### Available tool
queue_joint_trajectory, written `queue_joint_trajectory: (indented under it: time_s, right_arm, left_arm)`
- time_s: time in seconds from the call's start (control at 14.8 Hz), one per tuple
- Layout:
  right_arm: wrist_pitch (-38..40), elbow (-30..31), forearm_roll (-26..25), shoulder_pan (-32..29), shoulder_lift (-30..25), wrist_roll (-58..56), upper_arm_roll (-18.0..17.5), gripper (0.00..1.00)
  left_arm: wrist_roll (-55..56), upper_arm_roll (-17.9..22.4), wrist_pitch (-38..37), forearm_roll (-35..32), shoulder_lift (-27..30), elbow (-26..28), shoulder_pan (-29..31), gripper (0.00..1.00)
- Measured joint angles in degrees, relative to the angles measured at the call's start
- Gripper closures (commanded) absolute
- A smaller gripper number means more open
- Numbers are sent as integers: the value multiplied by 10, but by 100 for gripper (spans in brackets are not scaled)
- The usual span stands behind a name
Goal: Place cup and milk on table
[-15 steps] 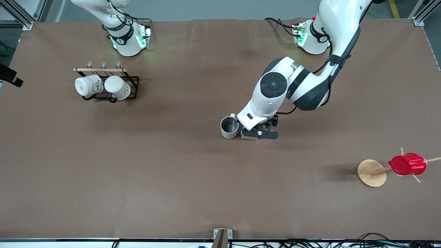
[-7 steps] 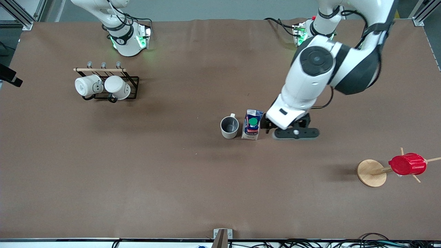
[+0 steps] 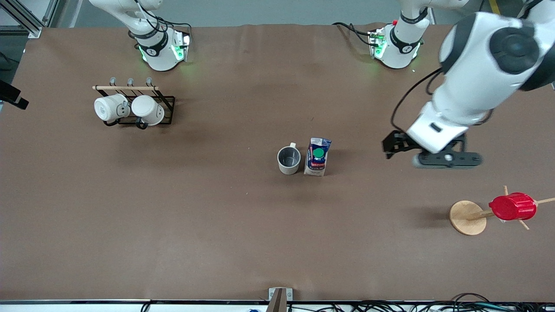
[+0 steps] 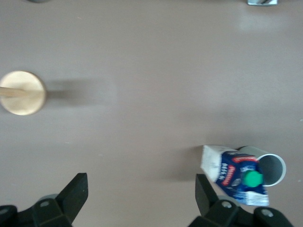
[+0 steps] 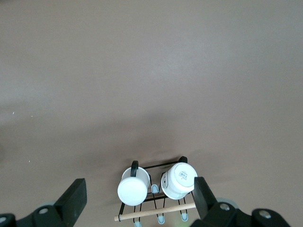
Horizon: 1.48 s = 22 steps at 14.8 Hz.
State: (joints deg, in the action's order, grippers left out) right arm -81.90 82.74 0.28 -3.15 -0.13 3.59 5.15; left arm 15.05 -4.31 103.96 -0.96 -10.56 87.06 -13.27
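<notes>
Brown matte worktop (image 3: 217,225), wide and mostly bare. Near its middle, cup (image 3: 288,160) and milk (image 3: 317,157) upright, side by side, almost touching, milk toward the left arm's end. Left claw (image 3: 446,159) up over bare worktop between the milk and the wooden stand (image 3: 467,217) with the red ribbed cup (image 3: 512,206); fingers (image 4: 75,194) spread wide, nothing between them. Right claw (image 5: 139,201) high above the black rack (image 3: 138,106) with two white mugs, likewise spread and empty; that arm waiting. Placing step apparently done: both things down and free. Next, probably: clear the left arm away without brushing the red cup's stand.
</notes>
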Motion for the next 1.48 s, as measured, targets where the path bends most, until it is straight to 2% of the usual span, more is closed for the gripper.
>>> queue_joint_trajectory:
  time_s: [0.13,0.27,0.74,0.94,1.48]
  right_arm:
    - [0,0,0,0,0,0,0,0]
    - [0,0,0,0,0,0,0,0]
    - [1,0,0,0,0,-1,-1,0]
    - [1,0,0,0,0,-1,-1,0]
    - [4,0,0,0,0,-1,-1,0]
  left_arm:
    - [-51,37,-6,2,34,22,3,0]
    - [-96,57,-13,3,71,48,19,2]
    - [-133,62,-44,5,163,120,71,0]
    - [-135,60,-50,6,169,125,81,0]
    - [-135,59,-48,7,141,104,86,0]
